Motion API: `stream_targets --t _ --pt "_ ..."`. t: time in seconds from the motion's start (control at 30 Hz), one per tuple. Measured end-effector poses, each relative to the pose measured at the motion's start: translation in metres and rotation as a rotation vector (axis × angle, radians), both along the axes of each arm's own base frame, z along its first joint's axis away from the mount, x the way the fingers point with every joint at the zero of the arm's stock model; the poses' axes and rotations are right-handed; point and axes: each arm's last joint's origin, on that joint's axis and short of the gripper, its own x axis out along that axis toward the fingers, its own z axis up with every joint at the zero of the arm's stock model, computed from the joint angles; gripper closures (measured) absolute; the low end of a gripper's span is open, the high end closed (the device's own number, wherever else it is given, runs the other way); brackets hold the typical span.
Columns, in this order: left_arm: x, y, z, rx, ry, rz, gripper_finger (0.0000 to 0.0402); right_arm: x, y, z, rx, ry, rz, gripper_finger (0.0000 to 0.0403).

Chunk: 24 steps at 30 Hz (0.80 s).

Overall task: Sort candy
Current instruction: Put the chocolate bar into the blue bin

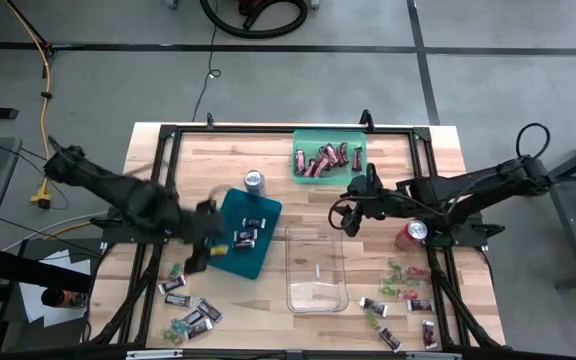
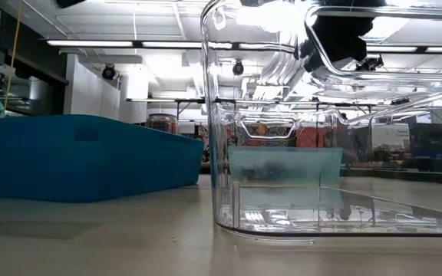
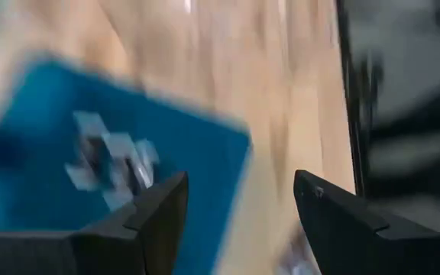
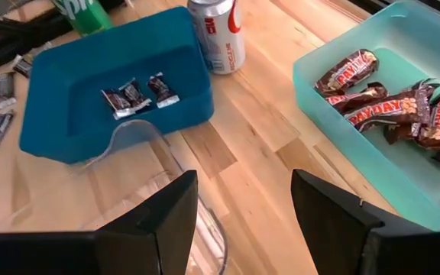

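A blue tray (image 1: 260, 213) (image 4: 59, 114) (image 3: 205, 153) holds three dark mini bars (image 1: 248, 236) (image 4: 137, 93). Behind it, a green tray (image 1: 328, 133) (image 4: 312, 80) holds several dark red bars (image 1: 320, 160) (image 4: 373, 92). More wrapped candy lies loose on the table at near left (image 1: 190, 305) and near right (image 1: 400, 295). My left gripper (image 1: 196, 255) (image 3: 239, 191) hovers open over the blue tray's near-left corner. My right gripper (image 1: 351, 212) (image 4: 243, 191) hangs open above bare wood between the two trays.
A clear plastic container (image 1: 316, 290) (image 2: 321, 153) stands in the middle, close to the blue tray. A silver can (image 1: 255, 181) (image 4: 216, 34) stands behind the blue tray. A red can (image 1: 411, 235) is under the right arm, and a green can (image 4: 82, 11) shows beyond the blue tray.
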Motion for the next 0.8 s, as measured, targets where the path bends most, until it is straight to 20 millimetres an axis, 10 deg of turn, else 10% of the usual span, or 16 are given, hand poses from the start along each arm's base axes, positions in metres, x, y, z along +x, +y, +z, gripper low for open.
stream_targets --t 0.37,0.8 --pt "-0.05 -0.091 -0.082 -0.033 0.321 -0.25 0.0175 -0.001 -0.002 -0.003 -0.002 0.032 -0.008 0.0197" --pt "-0.064 -0.111 -0.164 0.144 0.523 -0.231 0.0175 -0.003 -0.002 -0.004 -0.006 0.056 -0.009 0.0197"
